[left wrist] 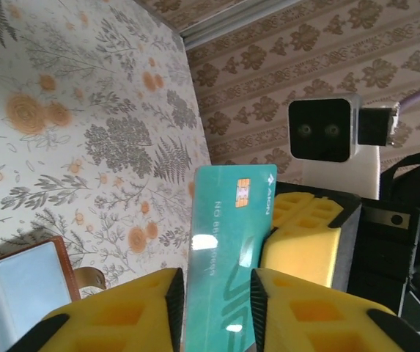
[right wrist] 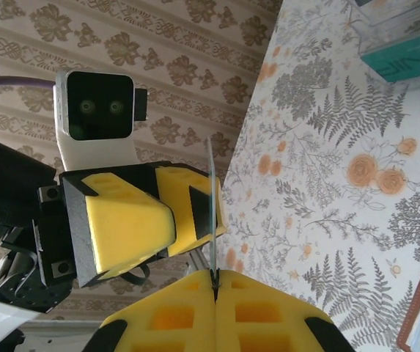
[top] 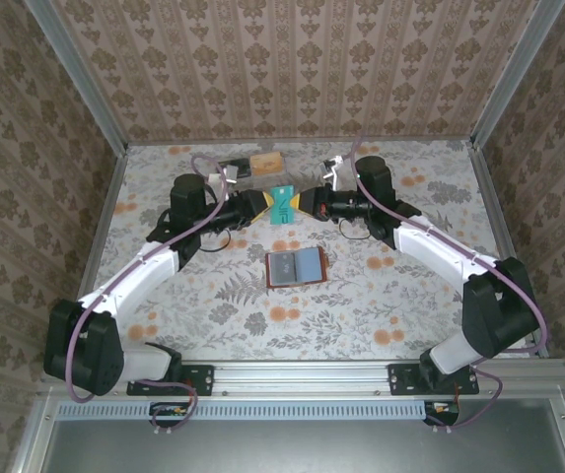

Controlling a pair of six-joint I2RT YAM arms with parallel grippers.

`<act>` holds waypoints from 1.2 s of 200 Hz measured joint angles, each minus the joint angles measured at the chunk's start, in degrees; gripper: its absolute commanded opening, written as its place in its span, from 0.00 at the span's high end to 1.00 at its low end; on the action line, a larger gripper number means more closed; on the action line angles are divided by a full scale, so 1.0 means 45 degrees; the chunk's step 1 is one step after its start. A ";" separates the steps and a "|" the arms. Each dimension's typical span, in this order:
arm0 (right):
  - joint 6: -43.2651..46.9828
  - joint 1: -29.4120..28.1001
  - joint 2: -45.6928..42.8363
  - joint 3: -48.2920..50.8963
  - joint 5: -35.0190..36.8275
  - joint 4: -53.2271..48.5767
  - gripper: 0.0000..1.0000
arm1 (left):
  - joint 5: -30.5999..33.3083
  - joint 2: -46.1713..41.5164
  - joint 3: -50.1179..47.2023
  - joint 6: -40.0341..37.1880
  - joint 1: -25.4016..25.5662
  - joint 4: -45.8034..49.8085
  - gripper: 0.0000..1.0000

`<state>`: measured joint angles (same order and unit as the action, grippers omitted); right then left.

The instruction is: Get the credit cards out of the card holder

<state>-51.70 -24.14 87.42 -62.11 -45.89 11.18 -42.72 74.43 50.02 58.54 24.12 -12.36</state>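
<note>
**While the teal card (top: 282, 202) hangs aloft, the card holder (top: 295, 267) lies open**

Clamped edge-on in the closed right gripper (right wrist: 214, 279), the card sits above the far table, so one card is out. The left gripper (left wrist: 217, 297) flanks it, jaws partly apart; whether they pinch, I cannot tell. The card holder rests nearer, spread flat; whether its pockets hold more cards is unclear.

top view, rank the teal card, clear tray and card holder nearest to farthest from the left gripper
1. teal card, right at the fingertips of the left gripper
2. clear tray, just behind the gripper, farther back
3. card holder, lying open nearer the front, slightly right
</note>
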 measured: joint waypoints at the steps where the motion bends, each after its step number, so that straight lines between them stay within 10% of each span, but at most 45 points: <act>1: -0.0010 0.0000 0.0000 0.0000 -0.0005 0.0015 1.00 | -0.0019 0.0000 0.0000 0.0010 0.0000 -0.0019 0.71; 67: -0.0515 0.0029 0.0267 -0.0015 -0.0559 0.0792 0.99 | -0.0481 0.0024 -0.0010 0.0107 -0.0034 -0.0267 0.95; 115: -0.0398 0.0083 0.0452 -0.0015 -0.0578 0.0758 0.30 | -0.0661 0.0015 -0.0010 -0.0117 -0.0029 -0.0359 1.00; 148: 0.0102 0.0233 0.0418 -0.0015 -0.0437 0.0121 0.00 | -0.0495 -0.0102 0.0272 -0.1277 -0.0068 0.1350 1.00; 240: 0.2676 0.0665 -0.2171 0.0335 0.1846 -0.3356 0.00 | 0.3648 0.0967 0.4964 -0.8966 -0.0131 0.9063 1.00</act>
<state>-39.66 -21.15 77.65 -60.60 -37.58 -3.92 -26.30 78.78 72.36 18.20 23.53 28.42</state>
